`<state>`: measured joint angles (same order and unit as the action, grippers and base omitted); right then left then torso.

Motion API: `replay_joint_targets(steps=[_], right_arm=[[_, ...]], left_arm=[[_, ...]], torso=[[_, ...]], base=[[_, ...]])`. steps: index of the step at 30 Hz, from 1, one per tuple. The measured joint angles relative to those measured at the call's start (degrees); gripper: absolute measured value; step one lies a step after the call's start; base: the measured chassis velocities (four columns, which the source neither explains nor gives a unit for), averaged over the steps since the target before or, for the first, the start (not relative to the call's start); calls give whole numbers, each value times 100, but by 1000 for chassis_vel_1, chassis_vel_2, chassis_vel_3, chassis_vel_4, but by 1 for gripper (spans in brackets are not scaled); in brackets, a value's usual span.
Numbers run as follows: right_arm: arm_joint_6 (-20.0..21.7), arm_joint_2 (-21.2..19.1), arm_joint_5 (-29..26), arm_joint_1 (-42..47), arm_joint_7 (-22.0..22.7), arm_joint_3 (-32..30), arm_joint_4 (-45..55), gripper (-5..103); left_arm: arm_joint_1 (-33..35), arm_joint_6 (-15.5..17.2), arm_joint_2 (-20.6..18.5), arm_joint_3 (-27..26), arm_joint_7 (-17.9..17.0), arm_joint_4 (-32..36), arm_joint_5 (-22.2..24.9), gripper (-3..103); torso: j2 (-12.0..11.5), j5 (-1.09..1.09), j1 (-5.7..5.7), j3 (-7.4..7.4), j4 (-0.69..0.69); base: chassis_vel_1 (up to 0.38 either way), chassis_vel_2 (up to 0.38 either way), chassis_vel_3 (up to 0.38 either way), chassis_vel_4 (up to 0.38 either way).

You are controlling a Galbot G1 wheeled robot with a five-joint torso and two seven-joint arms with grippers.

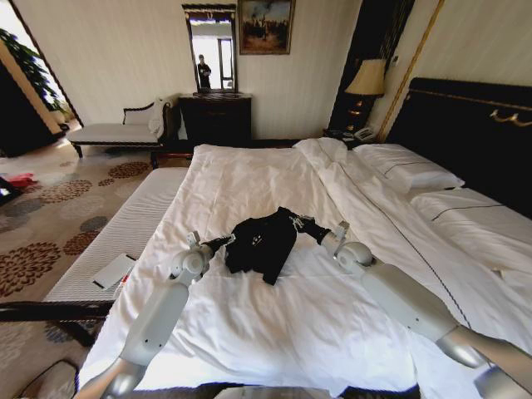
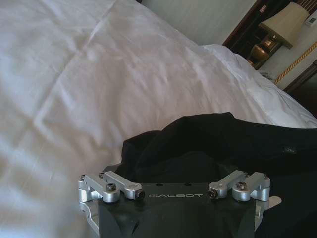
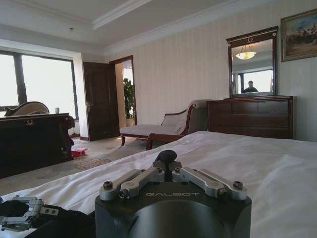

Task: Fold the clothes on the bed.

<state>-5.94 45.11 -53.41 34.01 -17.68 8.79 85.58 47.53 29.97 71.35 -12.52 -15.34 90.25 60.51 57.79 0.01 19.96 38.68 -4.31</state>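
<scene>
The clothes are one black T-shirt (image 1: 263, 241), bunched in the middle of the white bed (image 1: 249, 324). My left gripper (image 1: 222, 242) is at the shirt's left edge. In the left wrist view its links (image 2: 111, 187) are spread wide, so it is open, and the black cloth (image 2: 218, 144) hides its fingers. My right gripper (image 1: 301, 223) is at the shirt's right sleeve. Its links in the right wrist view fold together onto a dark pinch (image 3: 166, 156), so it is shut on the T-shirt. That view also shows the left gripper (image 3: 20, 214) against black cloth.
White pillows (image 1: 411, 170) lie by the dark headboard (image 1: 474, 125) on the right. A grey padded bench (image 1: 125, 237) with a white sheet on it runs along the bed's left side. A chaise (image 1: 116, 131), a dresser (image 1: 216, 116) and a bedside lamp (image 1: 366, 79) stand at the far wall.
</scene>
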Motion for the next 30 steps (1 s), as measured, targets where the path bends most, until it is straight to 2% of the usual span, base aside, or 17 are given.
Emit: replay_joint_targets(steps=[8,9,12,13,14,16,19,22,25,26,28,29,30], right_arm=[[-1,-25,20,1,0,-3,-14,2],[-1,-25,25,0,1,-3,-20,2],[-1,-18,28,-5,1,-3,-29,2],[-1,-5,31,-8,1,-1,-33,2],[0,8,36,-9,4,3,-37,2],[-1,13,43,-9,4,5,-37,2],[-1,18,80,4,8,7,-37,2],[-1,10,89,9,10,5,-37,2],[0,-3,92,9,12,-7,-37,2],[0,-3,92,9,12,-7,-37,2],[1,-7,94,10,14,-19,-37,2],[1,-7,96,12,14,-22,-37,2],[1,-7,100,15,14,-25,-40,2]], left_arm=[[251,-125,3,-125,90,53,-147,100],[268,-168,4,-148,117,50,-170,103],[278,-235,19,-188,147,25,-193,100],[279,-274,42,-215,164,3,-199,97],[278,-303,67,-237,175,-17,-202,88],[278,-312,83,-242,182,-25,-204,88],[281,-332,133,-245,187,-34,-225,72],[281,-343,147,-245,187,-45,-246,66],[282,-350,149,-262,185,-42,-257,52],[282,-350,149,-262,185,-42,-257,52],[304,-352,145,-290,185,17,-252,62],[320,-352,142,-302,188,51,-241,62],[347,-352,136,-321,208,95,-221,68]], torso=[[0,0,-1,0,1],[0,0,-1,0,1],[0,0,-1,0,0],[0,0,-1,0,1],[0,0,-1,0,1],[0,0,-1,0,1],[0,0,-1,0,0],[0,-1,-1,0,0],[0,-1,-1,0,0],[0,-1,-1,0,0],[0,-1,-1,0,0],[0,-1,-1,0,0],[0,-1,-1,0,0]], base=[[0,0,0,0],[0,0,0,0],[0,0,0,0],[0,0,0,0],[0,0,0,0],[0,0,0,0],[0,0,0,0],[0,0,0,0],[0,0,0,0],[0,0,0,0],[0,0,0,0],[0,0,0,0],[0,0,0,0]])
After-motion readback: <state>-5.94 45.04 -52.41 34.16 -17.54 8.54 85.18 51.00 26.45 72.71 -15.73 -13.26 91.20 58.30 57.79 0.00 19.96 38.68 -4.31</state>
